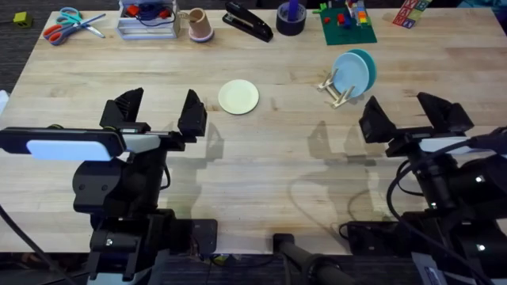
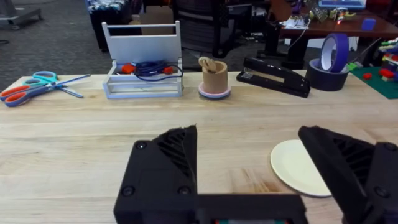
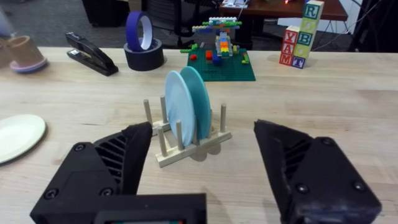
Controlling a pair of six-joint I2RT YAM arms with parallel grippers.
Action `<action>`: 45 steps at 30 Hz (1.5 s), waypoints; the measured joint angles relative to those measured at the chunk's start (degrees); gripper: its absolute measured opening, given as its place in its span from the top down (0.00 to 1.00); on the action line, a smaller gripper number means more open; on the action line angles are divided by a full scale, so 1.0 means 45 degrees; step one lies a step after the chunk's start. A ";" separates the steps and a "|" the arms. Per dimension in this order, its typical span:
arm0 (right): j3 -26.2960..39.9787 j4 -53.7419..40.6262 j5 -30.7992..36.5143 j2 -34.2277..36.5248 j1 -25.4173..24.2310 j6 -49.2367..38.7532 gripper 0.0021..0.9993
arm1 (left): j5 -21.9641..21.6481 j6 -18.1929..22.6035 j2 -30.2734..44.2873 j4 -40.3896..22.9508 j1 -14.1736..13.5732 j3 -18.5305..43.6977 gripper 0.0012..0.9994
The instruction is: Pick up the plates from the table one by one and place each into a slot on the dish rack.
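My left tool (image 1: pixel 157 111) hangs with its jaws spread and empty over the pale plank tabletop (image 1: pixel 261 158), and my right tool (image 1: pixel 410 116) is spread and empty too. The cream plate (image 1: pixel 238 96) lies flat between them, nearer my left. The light blue plate (image 3: pixel 176 103) and the teal plate (image 3: pixel 198 100) stand upright in the dish rack (image 3: pixel 189 144). Scissors (image 2: pixel 38 86), a stapler (image 2: pixel 274 76) and tape rolls (image 2: pixel 329 62) line the far edge; beyond it lies dark carpet.

Cream-yellow plate (image 1: pixel 238 96), light blue plate (image 3: pixel 176 104), teal plate (image 3: pixel 200 99), pale wooden rack (image 3: pixel 186 144).
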 joint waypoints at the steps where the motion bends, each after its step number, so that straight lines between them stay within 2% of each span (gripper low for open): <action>1: 0.0000 0.0000 0.0000 0.0000 0.0000 0.0000 0.01 | 0.0000 0.0000 0.0000 0.0000 0.0000 0.0000 0.01; 15: 0.0005 -0.0009 -0.0005 0.0010 0.0000 0.0005 0.01 | -0.0005 0.0030 0.0000 -0.0001 0.0000 0.0025 0.01; 20: 0.0332 -0.0564 -0.0015 0.0010 0.0000 0.0044 0.00 | -0.0005 0.0034 0.0000 -0.0754 0.0000 0.0622 0.01; 25: 0.1926 -0.1695 -0.0102 0.0119 0.0000 0.0049 0.00 | -0.0010 0.0034 0.0015 -0.2330 0.0000 0.2101 0.01; 30: 0.4074 -0.2833 -0.0107 0.1054 0.0000 0.0049 0.00 | -0.0010 0.0034 0.0798 -0.3924 0.0000 0.3955 0.01; 45: 1.0497 -0.8633 -0.0112 0.7241 0.0000 0.0049 0.00 | -0.0039 0.0034 0.7119 -1.0008 0.0000 1.1138 0.01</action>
